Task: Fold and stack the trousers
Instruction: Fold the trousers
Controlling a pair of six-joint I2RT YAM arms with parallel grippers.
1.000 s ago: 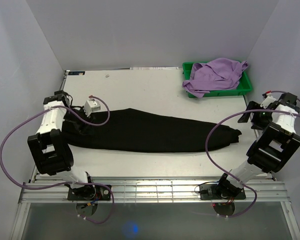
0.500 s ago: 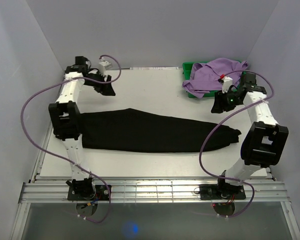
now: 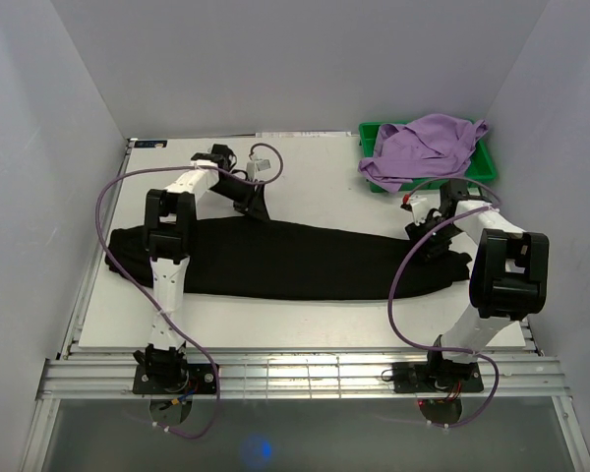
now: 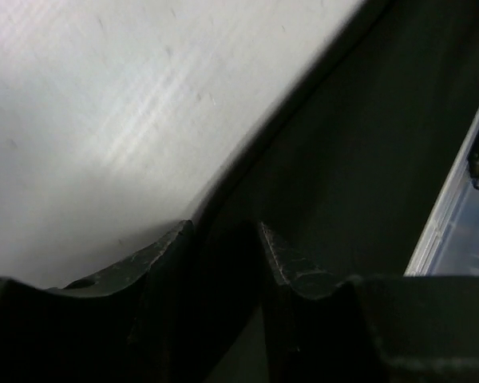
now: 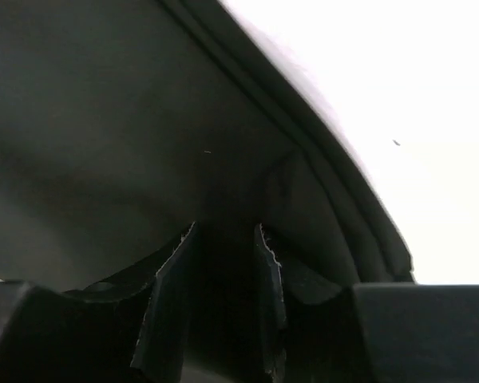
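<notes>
The black trousers (image 3: 305,261) lie flat and lengthwise across the middle of the table. My left gripper (image 3: 259,206) is down on their far edge, left of centre. In the left wrist view the left gripper (image 4: 223,231) straddles the hem of the trousers (image 4: 367,144), jaws narrow, with dark cloth lying flat between them. My right gripper (image 3: 425,241) sits on the right end of the trousers. In the right wrist view the right gripper (image 5: 225,231) has its jaws close together, and the cloth of the trousers (image 5: 104,120) lies unpinched beneath and between them.
A green bin (image 3: 487,167) at the back right corner holds a lilac purple garment (image 3: 423,147). White tabletop (image 3: 315,187) shows behind the trousers, and a strip in front of them. Grey walls enclose the left, back and right sides.
Both arms swung in from the sides of the table and came down onto the trousers' far edge. Both pairs of jaws have narrowed over the cloth.
</notes>
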